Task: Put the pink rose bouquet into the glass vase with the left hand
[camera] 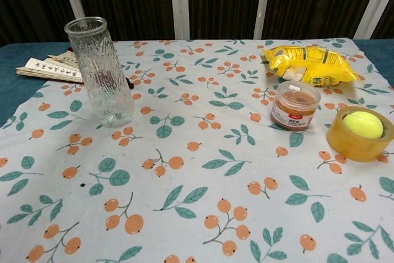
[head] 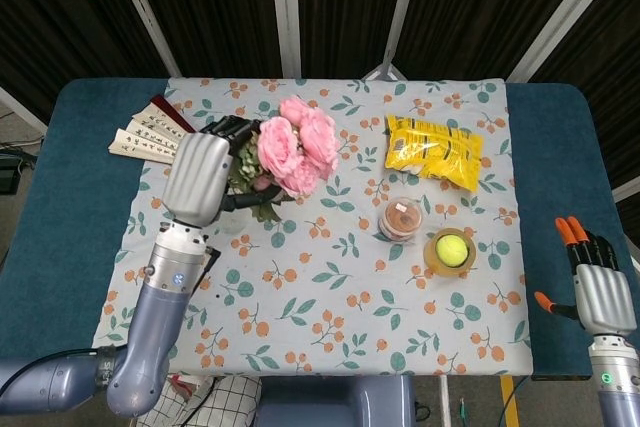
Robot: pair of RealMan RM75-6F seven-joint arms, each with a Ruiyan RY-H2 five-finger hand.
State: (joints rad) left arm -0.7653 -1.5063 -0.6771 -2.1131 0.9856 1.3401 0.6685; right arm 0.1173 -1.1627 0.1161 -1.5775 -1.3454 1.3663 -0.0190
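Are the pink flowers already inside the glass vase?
No, the glass vase stands empty on the tablecloth, and the left hand holds the pink rose bouquet up in the air.
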